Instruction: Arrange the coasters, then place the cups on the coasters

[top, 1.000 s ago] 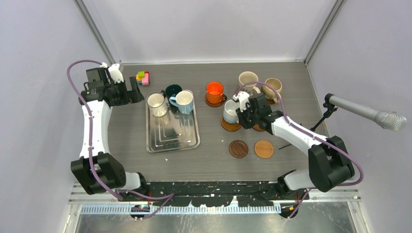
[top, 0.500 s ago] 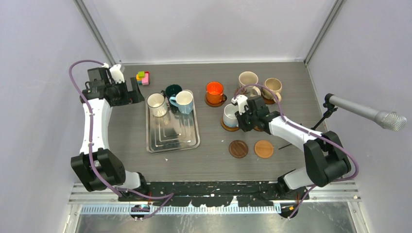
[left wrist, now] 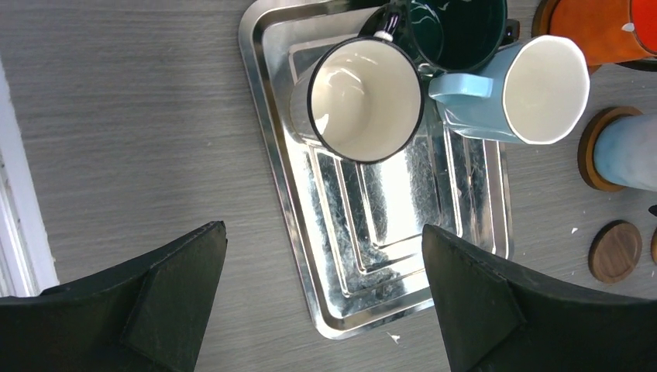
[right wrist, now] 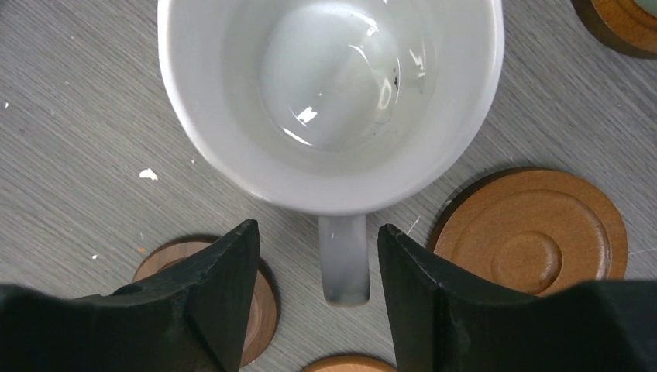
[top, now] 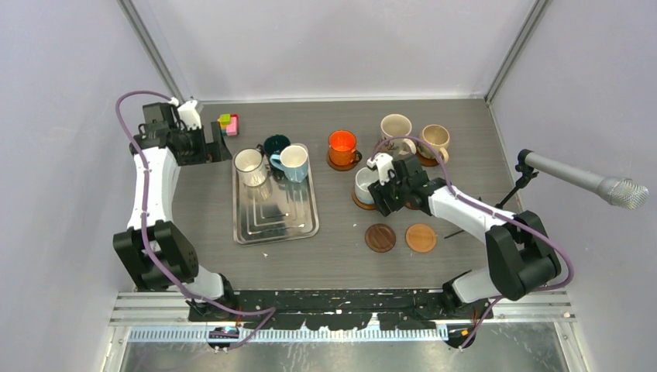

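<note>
A pale blue-and-white cup (top: 366, 183) stands on a brown coaster (top: 362, 203) mid-table. My right gripper (top: 385, 191) (right wrist: 318, 228) is open, one finger on each side of the cup's handle (right wrist: 344, 263), with a gap on both sides. Bare coasters lie near it: a dark brown one (top: 380, 238), an orange-tan one (top: 421, 238) and a tan one (right wrist: 534, 232) beside the cup. The orange cup (top: 342, 144) and two beige cups (top: 395, 126) (top: 435, 138) sit on coasters at the back. My left gripper (top: 211, 147) (left wrist: 324, 227) hangs wide open and holds nothing, high above the table to the left of the tray.
A silver tray (top: 294, 221) (left wrist: 387, 232) carries a white cup (left wrist: 364, 101) and a light blue cup (left wrist: 534, 89), with a dark green cup (left wrist: 457, 31) at its far edge. Coloured blocks (top: 228, 122) lie at the back left. A microphone (top: 581, 178) reaches in from the right.
My right gripper has opened and let go of the pale cup's handle; the cup stands on its coaster. The left arm has shifted slightly toward the back.
</note>
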Motion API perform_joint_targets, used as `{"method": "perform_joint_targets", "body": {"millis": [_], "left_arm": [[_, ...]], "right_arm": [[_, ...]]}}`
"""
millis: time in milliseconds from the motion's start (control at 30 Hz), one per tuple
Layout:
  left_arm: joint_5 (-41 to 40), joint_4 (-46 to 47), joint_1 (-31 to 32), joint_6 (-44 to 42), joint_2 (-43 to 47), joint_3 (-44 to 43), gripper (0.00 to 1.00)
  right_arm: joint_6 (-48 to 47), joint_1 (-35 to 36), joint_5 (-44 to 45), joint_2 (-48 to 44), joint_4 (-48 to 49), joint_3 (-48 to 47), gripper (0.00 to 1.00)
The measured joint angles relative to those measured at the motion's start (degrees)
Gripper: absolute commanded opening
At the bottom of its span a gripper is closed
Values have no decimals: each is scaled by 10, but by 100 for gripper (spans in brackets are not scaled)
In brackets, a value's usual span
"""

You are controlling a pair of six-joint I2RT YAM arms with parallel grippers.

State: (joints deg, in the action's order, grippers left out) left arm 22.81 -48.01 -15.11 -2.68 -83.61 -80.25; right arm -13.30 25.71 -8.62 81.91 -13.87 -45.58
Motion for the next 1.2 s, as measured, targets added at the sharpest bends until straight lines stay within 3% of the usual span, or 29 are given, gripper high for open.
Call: {"method": "perform_joint_targets", "body": {"millis": [300, 733, 1000, 1200], "left_arm": [[44, -7, 15, -23, -137, -111, 100], [86, -2, 84, 5, -333, -258, 81], [131, -24, 96, -4, -375, -273, 60], [155, -22, 96, -38, -349, -218, 54]], "right_arm": [[0, 0, 1, -54, -72, -32, 67], [28, 0, 26, -73, -125, -122, 68], [30, 0, 37, -73, -145, -152, 68], [29, 0, 36, -73, -148, -160, 68]]}}
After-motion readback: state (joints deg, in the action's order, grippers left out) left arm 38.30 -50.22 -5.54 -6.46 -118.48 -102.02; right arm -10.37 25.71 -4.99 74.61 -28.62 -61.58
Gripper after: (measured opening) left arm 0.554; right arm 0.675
